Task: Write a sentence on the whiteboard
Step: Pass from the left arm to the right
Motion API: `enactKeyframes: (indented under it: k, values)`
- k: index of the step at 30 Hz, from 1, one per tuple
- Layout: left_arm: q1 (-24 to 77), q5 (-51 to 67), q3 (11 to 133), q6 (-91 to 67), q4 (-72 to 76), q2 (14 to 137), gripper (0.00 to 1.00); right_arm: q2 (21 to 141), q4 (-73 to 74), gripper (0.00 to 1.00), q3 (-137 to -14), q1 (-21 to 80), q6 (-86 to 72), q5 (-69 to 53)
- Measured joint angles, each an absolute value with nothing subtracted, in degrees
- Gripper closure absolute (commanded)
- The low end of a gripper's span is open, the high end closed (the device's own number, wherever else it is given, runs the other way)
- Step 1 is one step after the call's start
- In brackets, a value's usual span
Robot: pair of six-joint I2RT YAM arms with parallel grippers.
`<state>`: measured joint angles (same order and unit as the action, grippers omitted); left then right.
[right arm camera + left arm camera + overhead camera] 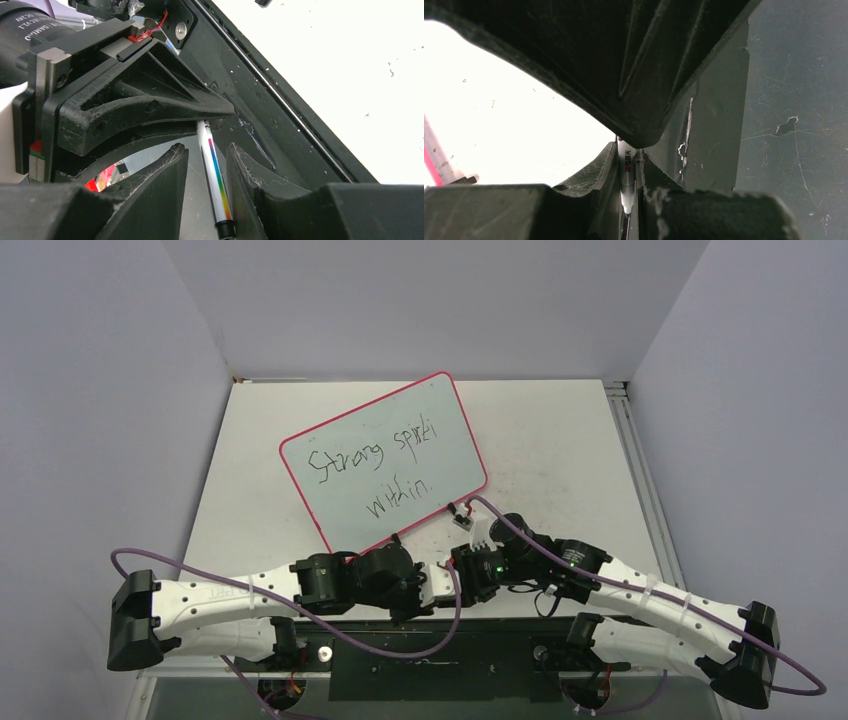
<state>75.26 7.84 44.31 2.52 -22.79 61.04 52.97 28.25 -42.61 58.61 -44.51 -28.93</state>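
Marker [215,175] tight in left end effector [626,165], loose within right end effector [210,155]; whiteboard [440,420] beyond

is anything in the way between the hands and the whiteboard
Nothing visible. The left hand and right hand meet at the marker, just short of the whiteboard; only a strip of tabletop lies between.

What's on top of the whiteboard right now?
Only the sentence, two black handwritten lines on the whiteboard. The pen is off it, in the left gripper. Anything beneath is covered.
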Motion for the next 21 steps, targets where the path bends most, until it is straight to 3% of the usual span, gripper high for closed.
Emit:
enactKeyframes:
  k: [21]
  values:
    - [74.89, 8.43, 44.51, 2.13, -23.0, 61.36, 1.0, 51.86, 26.11, 0.76, -41.21, 59.05, -46.63, -27.64]
